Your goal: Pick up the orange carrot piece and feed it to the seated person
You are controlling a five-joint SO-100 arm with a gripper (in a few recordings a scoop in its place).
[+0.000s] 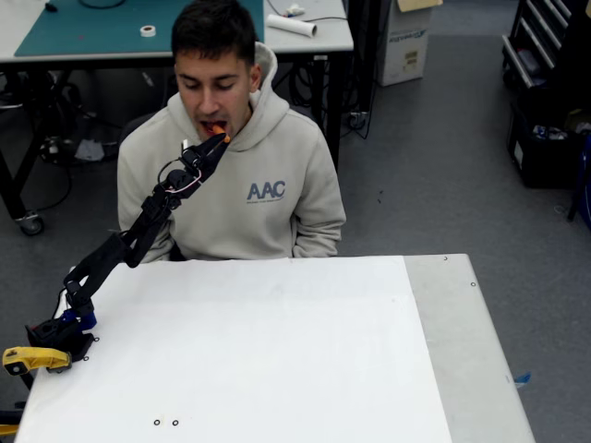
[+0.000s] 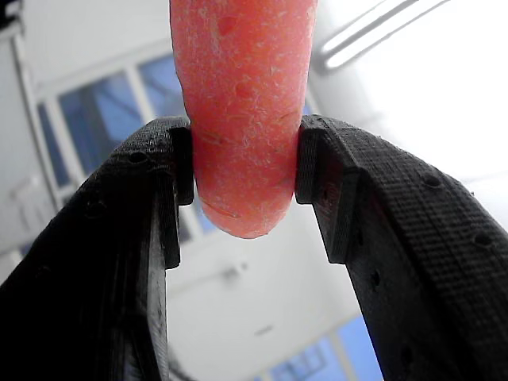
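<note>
The claw (image 1: 216, 140) is clenched on the orange carrot piece (image 2: 242, 111), pads pinching its lower end while its long axis runs toward 12 o'clock in the wrist view. In the fixed view the carrot's free tip sits at the seated person (image 1: 231, 185)'s open mouth, up toward 1 o'clock from the wrist.

Matt, grainy black plastic hand (image 2: 244, 171)

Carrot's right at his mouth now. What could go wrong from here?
The gripper sits right at the seated person's open mouth, so pushing further could poke his lips or teeth. The fingers pinch only the carrot piece near its rounded end; a bite's tug could twist it loose.
</note>
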